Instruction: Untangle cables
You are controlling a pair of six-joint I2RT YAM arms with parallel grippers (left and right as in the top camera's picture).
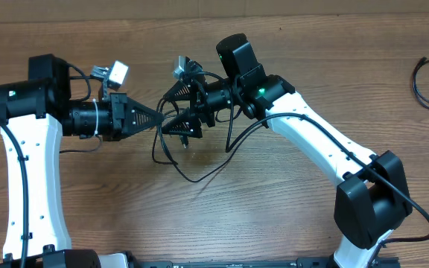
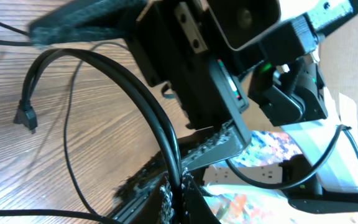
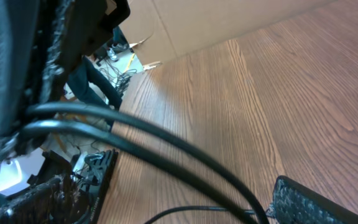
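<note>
Landmark for all positions: left gripper (image 1: 155, 116), black, with two tapered fingers, pointing toward the right arm over the brown wood-grain table (image 1: 110, 201).

- Left gripper: fingers pressed together. In the left wrist view a loop of the tangled thin black cables (image 2: 135, 93) runs down into the seam between its textured pads (image 2: 166, 202), so it is clamped on that strand.
- Right gripper (image 1: 167, 112), black and of the same build: meets the left gripper tip to tip with its jaws spread, one finger above the left gripper's tip and one below in the overhead view. In the right wrist view two strands (image 3: 166, 146) pass through the gap, and the lower finger (image 3: 316, 202) stands clear of them. I cannot tell whether the upper finger touches them.
- Cables: slack strands (image 1: 192, 177) hang from the left gripper's tip and trail on the table just below it and toward the right arm.
- Small black plug connector (image 2: 25, 116): at a cord's end, away from the left gripper's pads; whether it rests on the wood I cannot tell.
- A separate thin black cord loop (image 1: 427, 88): flat on the table, well apart from the left gripper, at the far right edge.
</note>
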